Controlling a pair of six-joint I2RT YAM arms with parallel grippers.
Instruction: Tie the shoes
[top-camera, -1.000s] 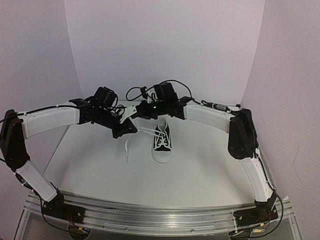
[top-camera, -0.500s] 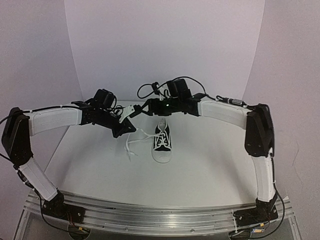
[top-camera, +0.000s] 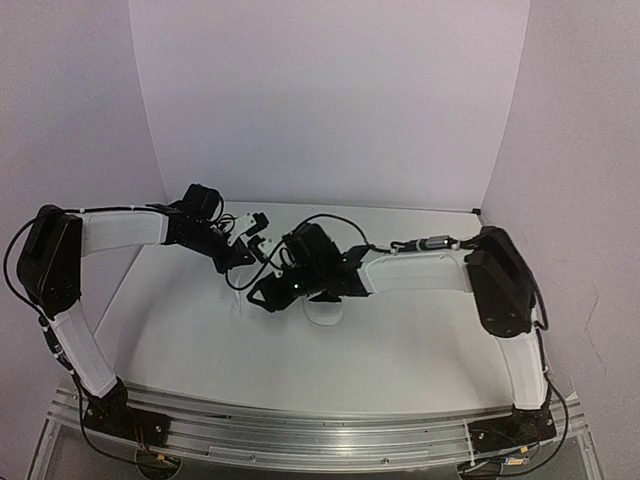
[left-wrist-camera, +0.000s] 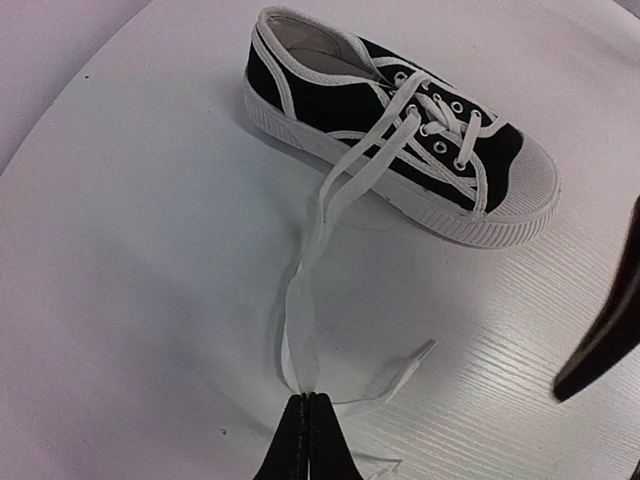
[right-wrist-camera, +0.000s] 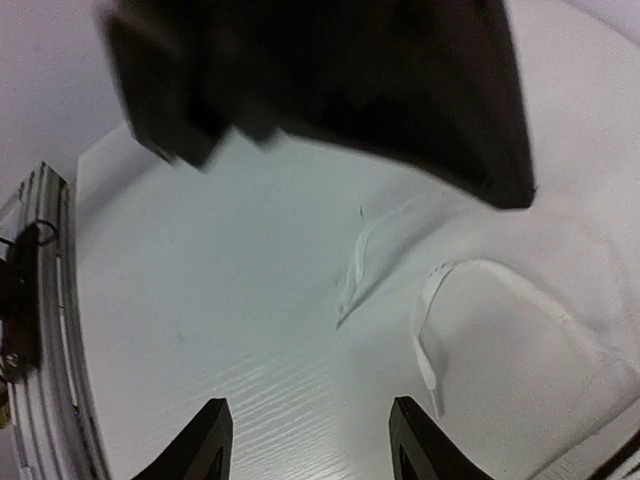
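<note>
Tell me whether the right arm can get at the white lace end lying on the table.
Probably yes. The right claw is open well above the table, and the lace end lies flat right ahead of its fingers, with nothing between them in the wrist view.

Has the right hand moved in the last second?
Yes. In the top view the right hand swung nearer the arm bases, from behind the sneaker to beside its toe.
</note>
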